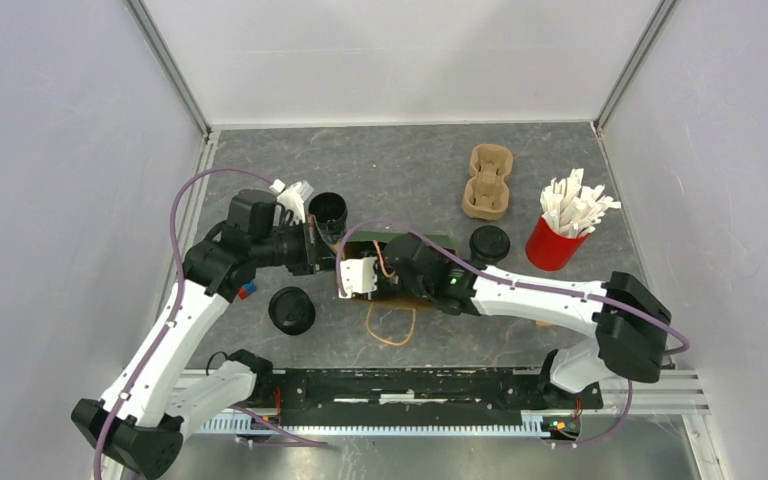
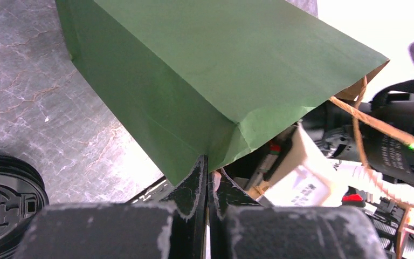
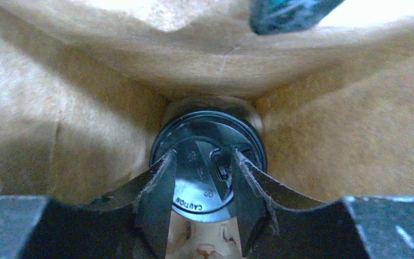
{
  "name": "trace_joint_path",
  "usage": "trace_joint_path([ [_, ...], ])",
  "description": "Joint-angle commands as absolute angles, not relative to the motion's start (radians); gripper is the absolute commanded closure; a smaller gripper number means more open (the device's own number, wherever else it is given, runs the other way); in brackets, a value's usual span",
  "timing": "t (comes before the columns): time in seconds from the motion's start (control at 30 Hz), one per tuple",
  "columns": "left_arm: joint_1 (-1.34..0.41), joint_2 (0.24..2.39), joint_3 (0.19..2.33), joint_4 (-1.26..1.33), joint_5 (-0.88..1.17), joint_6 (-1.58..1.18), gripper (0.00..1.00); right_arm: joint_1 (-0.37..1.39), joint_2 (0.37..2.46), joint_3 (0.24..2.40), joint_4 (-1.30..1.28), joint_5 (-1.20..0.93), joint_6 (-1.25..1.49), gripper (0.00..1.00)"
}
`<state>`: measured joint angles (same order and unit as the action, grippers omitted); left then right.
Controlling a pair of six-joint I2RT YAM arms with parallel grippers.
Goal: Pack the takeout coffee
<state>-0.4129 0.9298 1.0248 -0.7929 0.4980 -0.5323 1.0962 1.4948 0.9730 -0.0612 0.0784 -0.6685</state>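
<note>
The green paper bag (image 2: 194,70) fills the left wrist view, and my left gripper (image 2: 209,162) is shut on its lower corner fold. My right gripper (image 3: 202,162) is deep inside the bag's tan interior. Its fingers stand apart just in front of the black lid of a takeout coffee (image 3: 210,135) resting at the bag's bottom. From above, only a strip of the bag (image 1: 438,238) shows past the right wrist. Three more black cups are outside: one behind the bag (image 1: 328,210), one to its right (image 1: 490,243), one at the front left (image 1: 291,310).
The tan pulp cup carrier (image 1: 488,182) lies at the back right. The red cup of white packets (image 1: 557,243) stands beside it. A tan bag handle loop (image 1: 392,322) hangs towards the table's near edge. Side walls close in the table.
</note>
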Motion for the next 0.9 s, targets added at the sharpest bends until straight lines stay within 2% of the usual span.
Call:
trace_joint_path([
  [0.0,-0.417,0.94,1.09,-0.839,0.454,-0.497,0.98,1.09,1.42,1.048,-0.168,0.003,-0.608,0.49],
  [0.17,-0.417,0.938,1.091,-0.838,0.45,-0.492,0.98,1.09,1.398,1.092,-0.236,-0.037,-0.571,0.45],
  [0.4,-0.418,0.928,1.093,-0.85,0.445,-0.479,0.98,1.09,1.366,1.156,-0.281,-0.118,-0.527,0.48],
  [0.63,-0.417,0.933,1.098,-0.851,0.445,-0.469,0.98,1.089,1.35,1.269,-0.343,-0.251,-0.447,0.4],
  [0.87,-0.417,0.944,1.114,-0.852,0.435,-0.46,0.98,1.085,1.332,1.34,-0.382,-0.235,-0.403,0.34],
])
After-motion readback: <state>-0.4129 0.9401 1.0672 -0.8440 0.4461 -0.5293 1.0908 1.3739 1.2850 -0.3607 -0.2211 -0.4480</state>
